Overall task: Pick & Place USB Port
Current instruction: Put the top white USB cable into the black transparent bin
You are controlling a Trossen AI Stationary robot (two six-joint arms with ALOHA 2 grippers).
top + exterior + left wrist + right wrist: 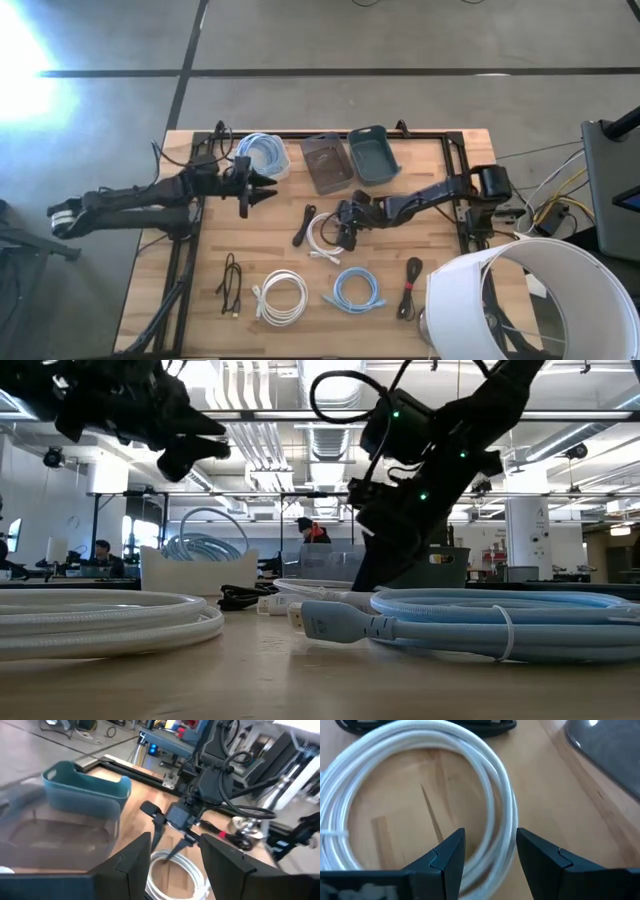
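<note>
A white coiled cable (322, 238) lies flat on the table near its middle; in the right wrist view its loop (420, 780) fills the picture. My right gripper (343, 232) (490, 850) is open and low over the coil's right side, one finger inside the loop and one outside, with the strand (507, 820) between them. I see no touch. My left gripper (272, 190) (175, 855) is open and raised over the table's left half, pointing toward the right gripper (175, 820).
A white tub with a blue cable (265, 155), a grey bin (327, 162) and a teal bin (374, 153) stand along the far edge. Black cables (303, 224) (231, 283), a white coil (281, 297), a light-blue coil (355, 290) and a black cable (410, 285) lie nearer. A white lampshade (530, 300) overhangs the near right corner.
</note>
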